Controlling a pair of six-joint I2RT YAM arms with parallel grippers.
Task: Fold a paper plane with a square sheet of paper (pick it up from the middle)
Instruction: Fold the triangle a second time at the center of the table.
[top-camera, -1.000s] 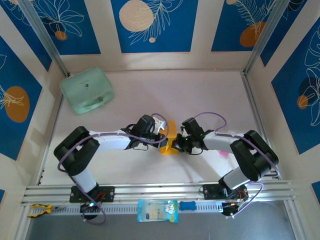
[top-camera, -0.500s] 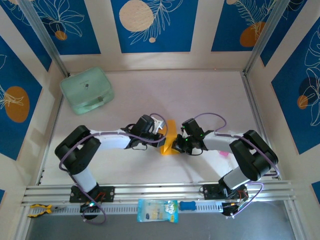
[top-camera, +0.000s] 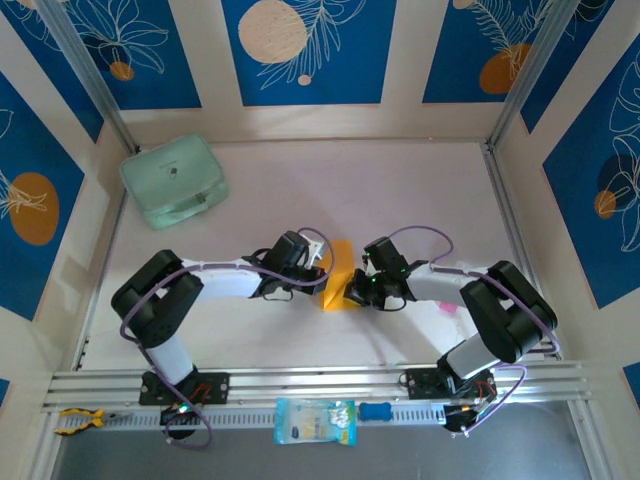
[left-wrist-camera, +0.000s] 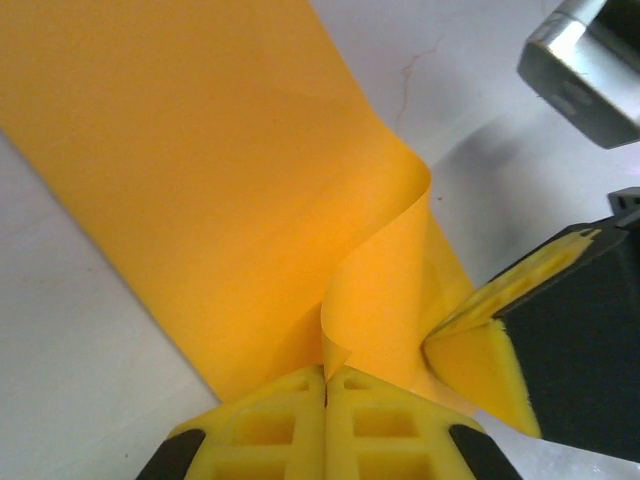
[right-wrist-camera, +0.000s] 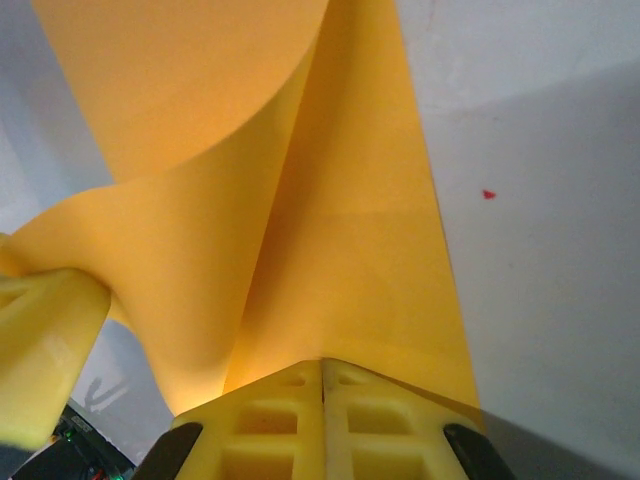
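Left gripper and right gripper meet at the middle of the tabletop, each clamped on the square sheet of paper, which sits between them as a small orange-yellow shape standing partly off the surface. From the left wrist, the left gripper has its yellow pads pressed together with no gap, and a curled edge of the paper runs down into the seam between them. The sheet rises in a soft fold just above the pads and then spreads out flat across the tabletop beyond. The right gripper's fingers come in from the right in that view, touching the same fold. From the right wrist, the right gripper is likewise closed tight, and the paper runs down to its closed pads, with one layer lying flat and another bowing up and over to the left, where a yellow finger of the left gripper holds it. A mint-green case lies well apart at the far left corner, and a pale blue packet rests on the near rail between the arm bases.
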